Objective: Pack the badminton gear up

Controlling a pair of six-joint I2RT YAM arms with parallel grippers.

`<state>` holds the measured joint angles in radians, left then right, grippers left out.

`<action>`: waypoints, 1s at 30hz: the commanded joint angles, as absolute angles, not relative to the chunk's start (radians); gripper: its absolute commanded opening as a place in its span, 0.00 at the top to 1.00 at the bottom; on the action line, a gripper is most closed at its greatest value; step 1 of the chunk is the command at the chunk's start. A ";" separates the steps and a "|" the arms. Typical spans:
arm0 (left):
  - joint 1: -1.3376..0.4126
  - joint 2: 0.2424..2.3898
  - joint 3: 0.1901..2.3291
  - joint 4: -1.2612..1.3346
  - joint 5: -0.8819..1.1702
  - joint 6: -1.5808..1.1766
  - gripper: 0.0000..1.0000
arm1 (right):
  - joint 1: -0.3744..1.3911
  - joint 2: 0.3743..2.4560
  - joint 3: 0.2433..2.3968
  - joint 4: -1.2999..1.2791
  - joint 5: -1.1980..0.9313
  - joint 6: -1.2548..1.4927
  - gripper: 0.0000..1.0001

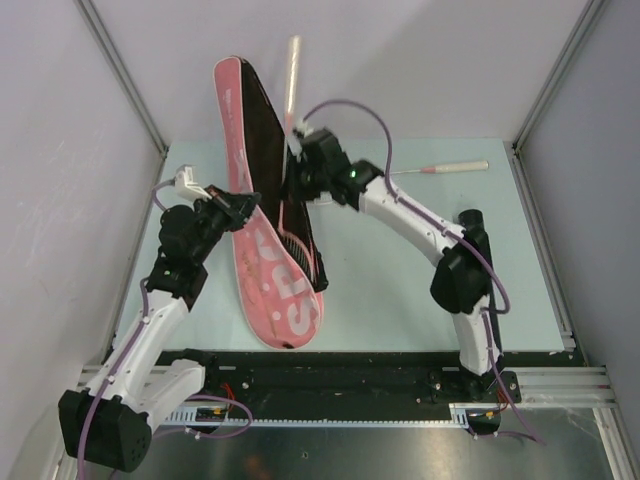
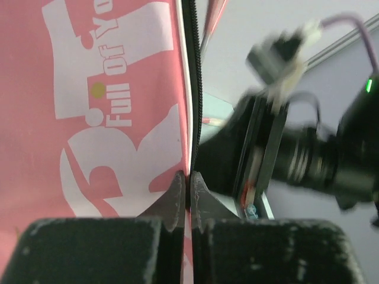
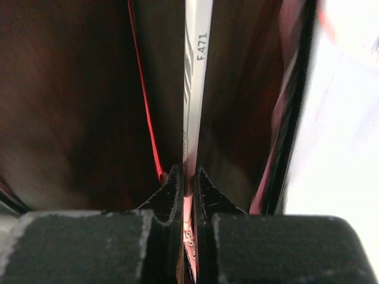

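My left fingers [image 2: 182,192] are pinching tight on the zipper edge of the pink racket bag [image 1: 270,250], propping it open on the bench [image 1: 400,290]. My right fingers [image 3: 177,190] are clamping the racket [image 3: 197,89] by its shaft, handle pointing twelve o'clock. The frame may be snagging the zipper and pulling the bag from my pinch.

Lab robot cell: white panel walls [image 1: 420,60], aluminium frame [image 1: 552,78], pale-green tabletop [image 1: 400,290].

Bag [image 2: 89,118]: "Full of Yo"; racket shaft [image 3: 196,89]: "F.471"

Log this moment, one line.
left claw: shut on pink bag edge | right claw: shut on racket, partly inside bag | second racket: on table
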<state>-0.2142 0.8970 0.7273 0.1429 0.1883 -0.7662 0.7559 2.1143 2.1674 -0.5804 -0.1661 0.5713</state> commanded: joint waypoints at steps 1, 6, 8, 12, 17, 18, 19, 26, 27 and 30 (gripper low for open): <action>-0.215 0.925 0.798 0.233 0.178 -0.736 1.00 | 0.879 1.895 1.849 -0.405 -0.152 0.422 1.00; -0.215 1.011 0.842 0.238 0.170 -0.666 1.00 | 0.890 1.839 1.653 -0.313 -0.306 0.373 1.00; -0.215 1.023 0.854 0.242 0.178 -0.652 1.00 | 0.890 1.879 1.670 -0.352 -0.360 0.341 1.00; -0.215 1.002 0.832 0.264 0.179 -0.664 1.00 | 0.864 1.913 1.675 -0.368 -0.348 0.397 1.00; -0.215 0.956 0.764 0.264 0.150 -0.704 1.00 | 0.870 2.004 1.851 -0.645 -0.160 0.347 1.00; -0.215 0.947 0.740 0.264 0.144 -0.719 1.00 | 0.886 2.020 1.897 -0.691 -0.087 0.342 1.00; -0.215 0.924 0.724 0.264 0.138 -0.724 1.00 | 0.899 2.034 1.928 -0.719 -0.057 0.328 1.00; -0.212 0.852 0.600 0.296 0.130 -0.733 1.00 | 0.968 2.126 2.068 -0.841 0.037 0.365 0.94; -0.209 0.842 0.580 0.295 0.121 -0.724 1.00 | 0.974 2.134 2.077 -0.847 0.016 0.364 0.89; -0.190 0.819 0.555 0.293 0.129 -0.709 1.00 | 0.996 2.126 2.065 -0.854 -0.044 0.342 0.59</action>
<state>-0.2199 0.8677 0.5629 0.1543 0.1631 -0.7265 0.9634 2.1147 2.0449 -0.7319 0.0158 0.3927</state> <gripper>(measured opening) 0.010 0.210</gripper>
